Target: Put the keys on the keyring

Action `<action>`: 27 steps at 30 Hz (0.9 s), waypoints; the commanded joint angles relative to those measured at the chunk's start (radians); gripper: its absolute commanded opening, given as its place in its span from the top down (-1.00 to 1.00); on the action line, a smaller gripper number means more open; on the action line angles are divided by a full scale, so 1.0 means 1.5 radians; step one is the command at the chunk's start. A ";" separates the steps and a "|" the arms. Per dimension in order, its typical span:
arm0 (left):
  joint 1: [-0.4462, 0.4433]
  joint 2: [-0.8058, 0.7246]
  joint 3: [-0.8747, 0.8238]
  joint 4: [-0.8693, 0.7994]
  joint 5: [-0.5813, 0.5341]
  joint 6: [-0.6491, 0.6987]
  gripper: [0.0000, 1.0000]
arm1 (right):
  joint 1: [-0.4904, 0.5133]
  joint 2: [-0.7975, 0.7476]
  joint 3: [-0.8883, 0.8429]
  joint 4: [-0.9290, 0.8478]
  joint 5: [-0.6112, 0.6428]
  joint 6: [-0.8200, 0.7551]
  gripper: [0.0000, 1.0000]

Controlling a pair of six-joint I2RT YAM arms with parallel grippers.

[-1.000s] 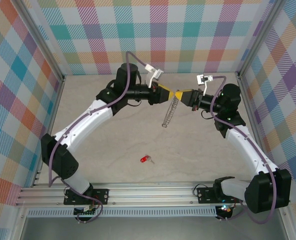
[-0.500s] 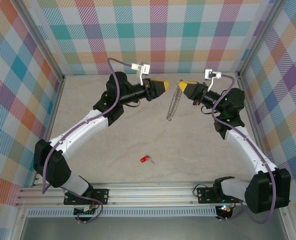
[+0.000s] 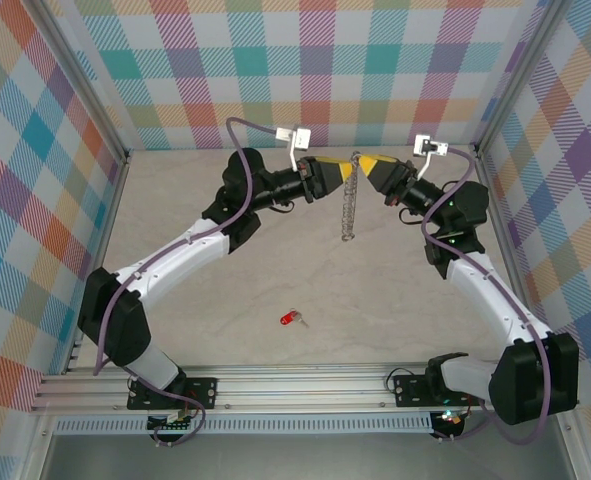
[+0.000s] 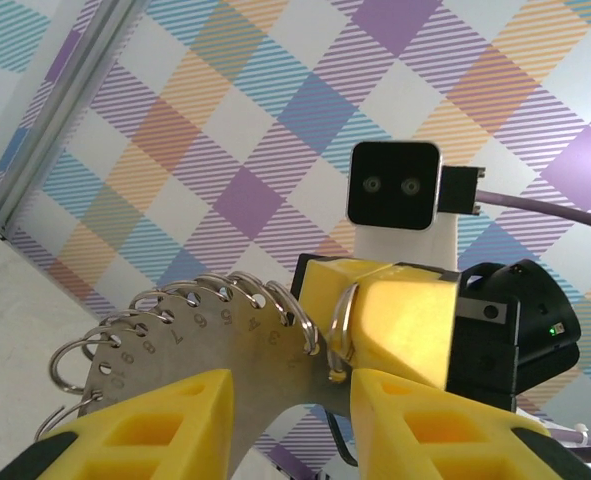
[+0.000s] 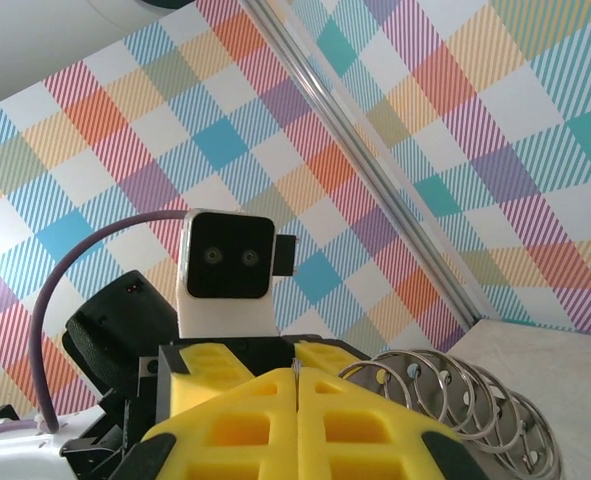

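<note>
Jaws of the left gripper (image 3: pixel 337 172) are held apart just beside the top of the keyring (image 3: pixel 350 205), which is hung upright between the two arms; contact cannot be made out. On its upper end the right gripper (image 3: pixel 368 165) is clamped. The red key (image 3: pixel 292 319) is seen flat on the counter (image 3: pixel 225 290), well apart from both. The ring is judged to be held ready, unthreaded. Next, the keyring must be gripped by the left gripper too, so a careful pinch on its top is called for.

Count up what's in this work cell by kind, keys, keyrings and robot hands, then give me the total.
red key: 1
keyring: 1
robot hands: 2 (left hand, right hand)
Total: 4
</note>
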 commanded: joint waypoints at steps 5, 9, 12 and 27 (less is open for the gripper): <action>-0.011 0.003 0.031 0.051 0.011 -0.010 0.29 | 0.007 0.002 -0.005 0.049 0.012 0.010 1.00; -0.012 0.001 0.030 0.058 0.006 -0.010 0.28 | 0.008 0.004 -0.008 0.055 0.011 0.013 1.00; -0.012 -0.004 0.021 0.073 -0.003 -0.011 0.28 | 0.008 0.006 -0.011 0.056 0.011 0.013 1.00; -0.013 0.009 0.033 0.084 -0.002 -0.019 0.28 | 0.009 0.008 -0.010 0.063 0.007 0.022 1.00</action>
